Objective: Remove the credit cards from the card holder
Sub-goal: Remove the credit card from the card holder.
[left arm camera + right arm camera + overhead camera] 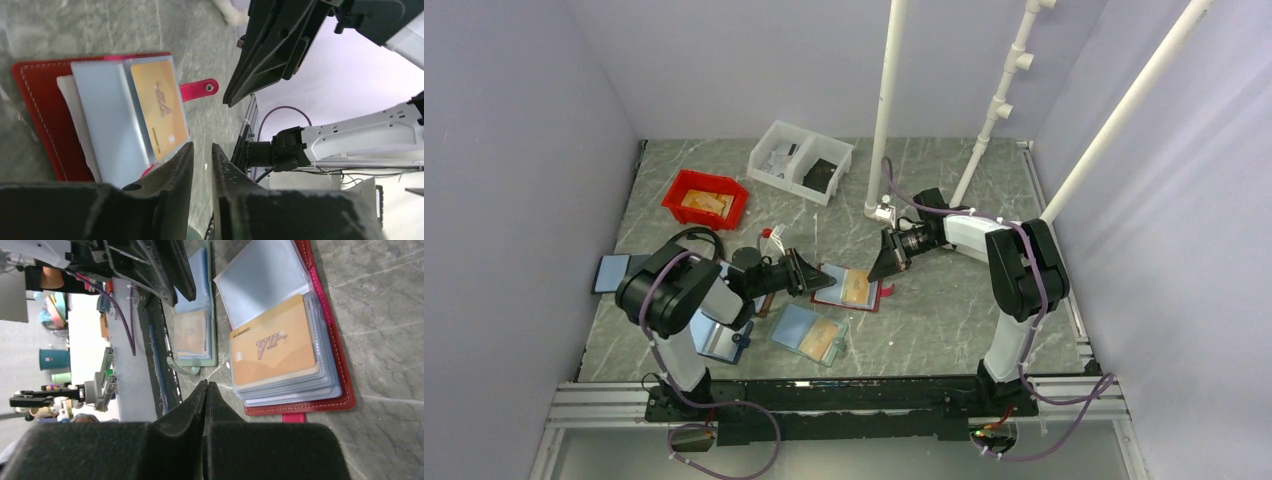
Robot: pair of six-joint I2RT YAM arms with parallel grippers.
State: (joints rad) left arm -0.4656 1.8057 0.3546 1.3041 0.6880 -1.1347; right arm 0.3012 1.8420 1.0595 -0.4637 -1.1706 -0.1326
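The red card holder (864, 300) lies open on the table between my two grippers, its pink tab (200, 90) sticking out. A tan-orange credit card (160, 107) sits in the top clear sleeve, with a pale blue-grey leaf (107, 120) folded up beside it. In the right wrist view the same card (274, 350) reads "VIP" on top of a stack of sleeves. My left gripper (202, 146) stands slightly open at the holder's edge, with only table showing in the narrow gap. My right gripper (206, 383) is shut and empty, its tip just off the holder's corner (345, 399).
A light teal holder (809, 335) with an orange card lies in front of the red one. A red bin (707, 198) and a white two-part tray (799, 160) stand at the back. White pipes (884, 120) rise behind the right arm.
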